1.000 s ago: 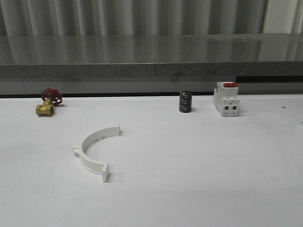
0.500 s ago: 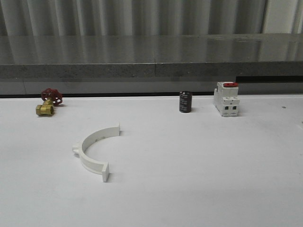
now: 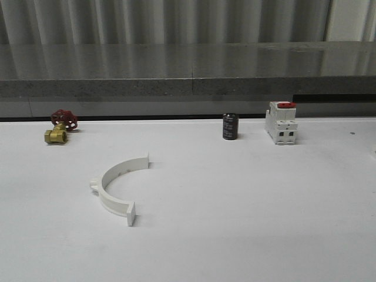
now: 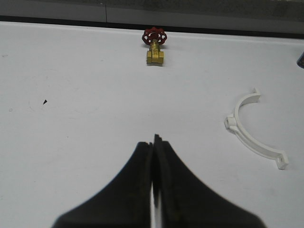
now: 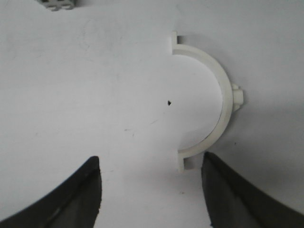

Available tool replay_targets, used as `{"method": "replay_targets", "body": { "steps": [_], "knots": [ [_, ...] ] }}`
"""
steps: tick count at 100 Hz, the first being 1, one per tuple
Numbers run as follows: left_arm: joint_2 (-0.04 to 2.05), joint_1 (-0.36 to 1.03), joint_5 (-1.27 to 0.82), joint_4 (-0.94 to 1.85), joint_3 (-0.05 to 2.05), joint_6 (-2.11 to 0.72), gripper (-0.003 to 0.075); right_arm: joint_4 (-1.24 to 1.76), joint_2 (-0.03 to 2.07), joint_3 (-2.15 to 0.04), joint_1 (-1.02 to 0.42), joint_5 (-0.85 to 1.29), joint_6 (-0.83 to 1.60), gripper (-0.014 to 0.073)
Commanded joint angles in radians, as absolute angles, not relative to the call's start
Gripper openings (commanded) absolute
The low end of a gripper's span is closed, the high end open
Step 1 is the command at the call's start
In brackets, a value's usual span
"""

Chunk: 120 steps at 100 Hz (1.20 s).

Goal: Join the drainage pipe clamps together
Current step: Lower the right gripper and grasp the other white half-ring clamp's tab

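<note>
One white half-ring drainage pipe clamp (image 3: pixel 117 188) lies flat on the white table, left of centre, its opening facing right. The left wrist view has the same clamp (image 4: pixel 251 128) off to one side of my left gripper (image 4: pixel 153 140), which is shut with nothing in it and hovers over bare table. A second white clamp half (image 5: pixel 213 104) lies under the right wrist camera. My right gripper (image 5: pixel 151 164) is open above the table. That clamp's near end flange (image 5: pixel 184 161) sits just inside one of the fingers (image 5: pixel 218 183).
A brass valve with a red handwheel (image 3: pixel 60 126) stands at the back left. A small black cylinder (image 3: pixel 230 126) and a white switch with a red top (image 3: pixel 281 122) stand at the back right. A grey ledge (image 3: pixel 188 88) runs behind the table.
</note>
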<state>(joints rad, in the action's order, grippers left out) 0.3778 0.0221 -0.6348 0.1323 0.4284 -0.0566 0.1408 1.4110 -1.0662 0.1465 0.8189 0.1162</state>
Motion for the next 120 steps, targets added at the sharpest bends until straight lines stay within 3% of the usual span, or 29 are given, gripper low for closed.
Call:
{"method": "replay_targets", "body": {
  "steps": [1,26,56,98,110,120],
  "knots": [
    [0.383,0.019,-0.562,0.149,0.454,-0.06,-0.0021,0.189,1.448,-1.134,0.211,0.79,0.212,0.0467],
    [0.383,0.019,-0.562,0.149,0.454,-0.06,-0.0021,0.189,1.62,-1.177,0.323,0.726,0.321,0.0467],
    [0.383,0.019,-0.56,0.149,0.454,-0.06,-0.0021,0.189,1.788,-1.177,0.323,0.632,0.367,0.0467],
    [0.383,0.019,-0.558,0.149,0.454,-0.06,-0.0021,0.189,1.859,-1.184,0.321,0.612,0.409,0.0463],
    [0.383,0.019,-0.558,0.149,0.454,-0.06,-0.0021,0.19,1.866,-1.184,0.321,0.613,0.422,0.0381],
    [0.383,0.019,-0.558,0.149,0.454,-0.06,-0.0021,0.193,1.867,-1.184,0.321,0.613,0.422,0.0237]
  ]
}}
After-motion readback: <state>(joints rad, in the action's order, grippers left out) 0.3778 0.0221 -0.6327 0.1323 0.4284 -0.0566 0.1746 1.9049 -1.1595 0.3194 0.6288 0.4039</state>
